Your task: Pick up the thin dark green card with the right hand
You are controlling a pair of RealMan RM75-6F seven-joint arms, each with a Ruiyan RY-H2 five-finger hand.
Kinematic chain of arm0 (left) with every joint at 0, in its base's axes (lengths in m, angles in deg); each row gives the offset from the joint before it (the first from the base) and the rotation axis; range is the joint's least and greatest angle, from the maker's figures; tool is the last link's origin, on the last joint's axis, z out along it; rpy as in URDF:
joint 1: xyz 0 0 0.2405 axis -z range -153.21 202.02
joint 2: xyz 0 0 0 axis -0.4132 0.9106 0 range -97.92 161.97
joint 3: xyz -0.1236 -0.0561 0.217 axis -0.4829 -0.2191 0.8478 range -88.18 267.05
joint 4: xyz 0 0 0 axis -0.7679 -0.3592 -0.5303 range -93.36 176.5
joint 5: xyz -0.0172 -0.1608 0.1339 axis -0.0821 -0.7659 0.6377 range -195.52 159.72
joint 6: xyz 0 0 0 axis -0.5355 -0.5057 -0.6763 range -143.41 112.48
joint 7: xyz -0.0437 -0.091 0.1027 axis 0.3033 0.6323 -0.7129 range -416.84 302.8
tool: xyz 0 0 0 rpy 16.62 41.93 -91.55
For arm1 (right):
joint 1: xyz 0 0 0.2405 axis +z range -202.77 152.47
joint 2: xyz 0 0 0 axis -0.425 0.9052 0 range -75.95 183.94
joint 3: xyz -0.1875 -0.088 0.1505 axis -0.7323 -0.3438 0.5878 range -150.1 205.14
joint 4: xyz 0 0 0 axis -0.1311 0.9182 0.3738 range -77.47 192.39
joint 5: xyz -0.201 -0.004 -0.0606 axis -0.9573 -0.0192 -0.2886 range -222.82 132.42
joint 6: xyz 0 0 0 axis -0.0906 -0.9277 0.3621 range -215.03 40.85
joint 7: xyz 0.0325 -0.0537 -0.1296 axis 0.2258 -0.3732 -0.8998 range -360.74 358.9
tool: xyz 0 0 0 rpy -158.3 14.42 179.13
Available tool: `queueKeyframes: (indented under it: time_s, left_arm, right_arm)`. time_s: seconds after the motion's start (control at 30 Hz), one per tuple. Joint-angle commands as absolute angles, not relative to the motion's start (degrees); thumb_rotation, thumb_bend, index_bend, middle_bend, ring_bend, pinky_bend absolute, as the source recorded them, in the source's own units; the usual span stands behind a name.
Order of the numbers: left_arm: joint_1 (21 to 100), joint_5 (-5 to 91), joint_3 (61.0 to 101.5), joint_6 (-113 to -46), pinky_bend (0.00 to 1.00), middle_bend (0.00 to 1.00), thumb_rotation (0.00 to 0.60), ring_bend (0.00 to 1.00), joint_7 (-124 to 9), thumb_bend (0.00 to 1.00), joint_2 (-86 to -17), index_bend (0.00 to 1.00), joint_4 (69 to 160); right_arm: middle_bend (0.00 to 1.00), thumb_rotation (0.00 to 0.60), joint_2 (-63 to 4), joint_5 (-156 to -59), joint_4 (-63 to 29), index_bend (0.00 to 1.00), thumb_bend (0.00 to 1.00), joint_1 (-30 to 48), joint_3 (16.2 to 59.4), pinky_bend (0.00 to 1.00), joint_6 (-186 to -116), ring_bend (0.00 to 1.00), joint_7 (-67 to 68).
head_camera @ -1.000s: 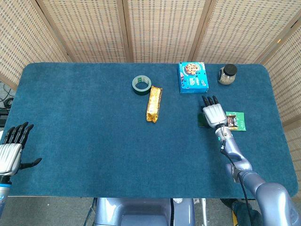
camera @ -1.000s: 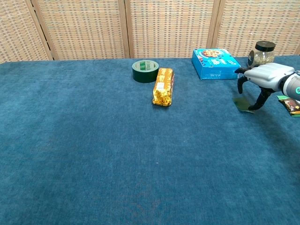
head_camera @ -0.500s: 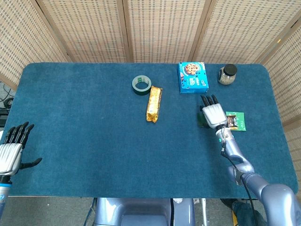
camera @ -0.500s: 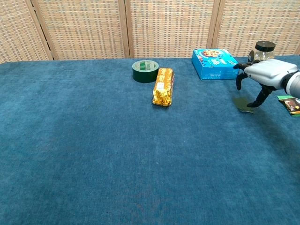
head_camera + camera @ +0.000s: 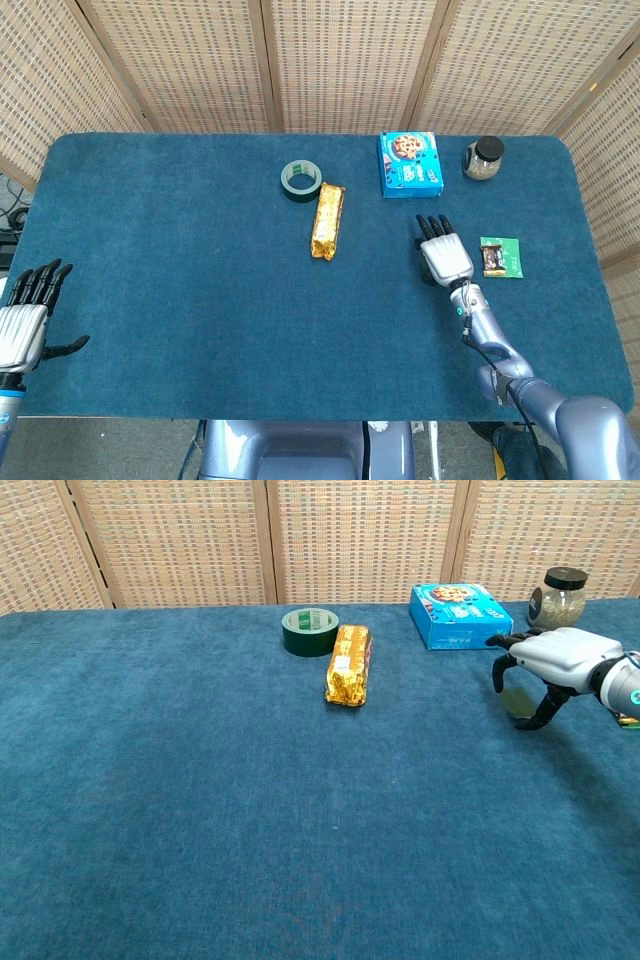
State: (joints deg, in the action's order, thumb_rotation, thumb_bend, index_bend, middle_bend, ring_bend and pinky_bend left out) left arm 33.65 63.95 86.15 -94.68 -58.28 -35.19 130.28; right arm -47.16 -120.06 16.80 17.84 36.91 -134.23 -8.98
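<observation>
The thin dark green card [image 5: 517, 701] shows only in the chest view, low over the blue table [image 5: 200, 780] at the right. My right hand [image 5: 553, 658] arches over it, fingers [image 5: 498, 672] on the card's far side and thumb on its near side, pinching it. In the head view the right hand [image 5: 443, 258] lies palm down and hides the card. My left hand [image 5: 24, 322] hangs open off the table's left edge, fingers apart, holding nothing.
A green tape roll [image 5: 299, 179] and a gold snack packet [image 5: 328, 220] lie mid-table. A blue cookie box [image 5: 410, 163] and a jar [image 5: 483, 158] stand at the back right. A small green wrapper [image 5: 500, 256] lies just right of the right hand.
The right hand has shifted left over the card, which now sits between fingers and thumb. The left hand has not moved.
</observation>
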Motion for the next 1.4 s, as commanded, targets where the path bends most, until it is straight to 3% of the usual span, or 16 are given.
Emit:
queueKeyframes:
  time_s: [0.03,0.43,0.63,1.03,1.4]
  left_arm:
    - [33.7,64.0,86.2,-94.5,0.00,0.00,0.600,0.00,-58.4,0.00,-35.2,0.00,130.2]
    - [33.8,63.8,86.2,-94.3,0.00,0.00,0.600,0.00,-58.7,0.00,-35.4,0.00,130.3]
    - [33.9,63.7,86.2,-94.3,0.00,0.00,0.600,0.00,-58.8,0.00,-35.5,0.00,130.4]
    - [33.9,63.7,86.1,-94.4,0.00,0.00,0.600,0.00,-58.8,0.00,-35.5,0.00,130.4]
    - [34.0,63.6,86.1,-94.3,0.00,0.00,0.600,0.00,-58.8,0.00,-35.5,0.00,130.4]
  right_arm:
    - [0.00,0.600,-47.6,-119.7,17.7,0.36,0.26,18.2,37.2,0.00,-133.5,0.00,-8.9]
    - [0.00,0.600,-49.3,-119.1,22.3,0.37,0.26,18.9,37.0,0.00,-130.7,0.00,-9.0]
    - [0.00,0.600,-49.9,-119.2,24.2,0.39,0.36,19.1,36.9,0.00,-129.8,0.00,-8.0]
    - [0.00,0.600,-50.0,-120.2,24.4,0.55,0.39,19.4,36.5,0.00,-129.5,0.00,-5.6]
    - [0.03,0.600,-50.3,-121.2,25.1,0.63,0.51,19.5,36.1,0.00,-129.8,0.00,-4.1]
